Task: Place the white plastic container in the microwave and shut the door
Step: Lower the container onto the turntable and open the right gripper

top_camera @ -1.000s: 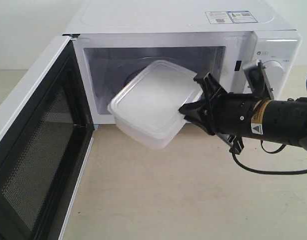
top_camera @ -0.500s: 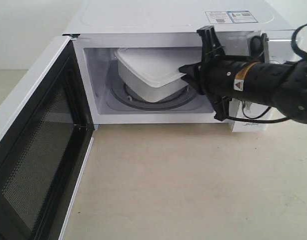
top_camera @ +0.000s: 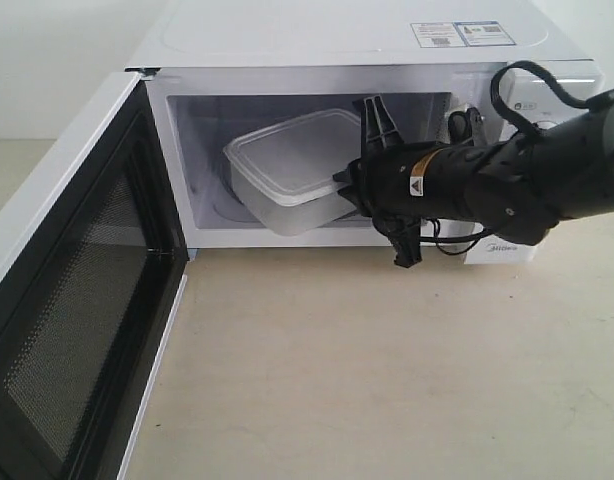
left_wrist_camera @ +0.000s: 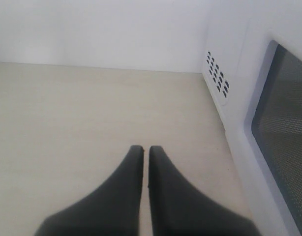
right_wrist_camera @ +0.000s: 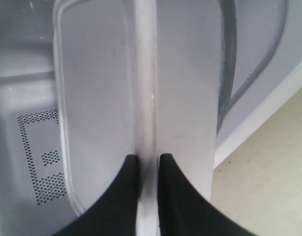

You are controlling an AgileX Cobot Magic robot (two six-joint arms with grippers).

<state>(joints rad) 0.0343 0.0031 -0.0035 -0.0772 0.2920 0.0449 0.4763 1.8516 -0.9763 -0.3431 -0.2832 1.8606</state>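
Lowered since half a second ago, the white plastic container (top_camera: 287, 172) now sits down near the front lip of the cavity, and the right gripper (top_camera: 347, 190) has dropped with it from the top of the opening to mid-height; a second ago the box was tilted outside the opening altogether

Farthest left, the door (top_camera: 77, 300) stands swung wide open, its black mesh inner face toward the camera. The left gripper (left_wrist_camera: 146, 152) hangs over bare beige table (left_wrist_camera: 82, 113), its dark fingers closed to a thin slit with nothing between them. Beyond those jaws and off to one side are the door's dark window and a patch of vent holes (left_wrist_camera: 217, 78) in the white casing

The microwave (top_camera: 337, 40) stands behind, with stickers (top_camera: 462, 33) on its top. Inside its cavity the container lies with the lid on, stretching straight away from the right jaws into the chamber. Whether its base rests on the cavity floor cannot be told

In the right wrist view the two black fingers (right_wrist_camera: 121, 196) are narrow, pinching the container's rim between them, with the lid on one side of the jaws and the box wall on the other. The right arm reaches in from the right, crossing in front of the control panel (top_camera: 547, 95)
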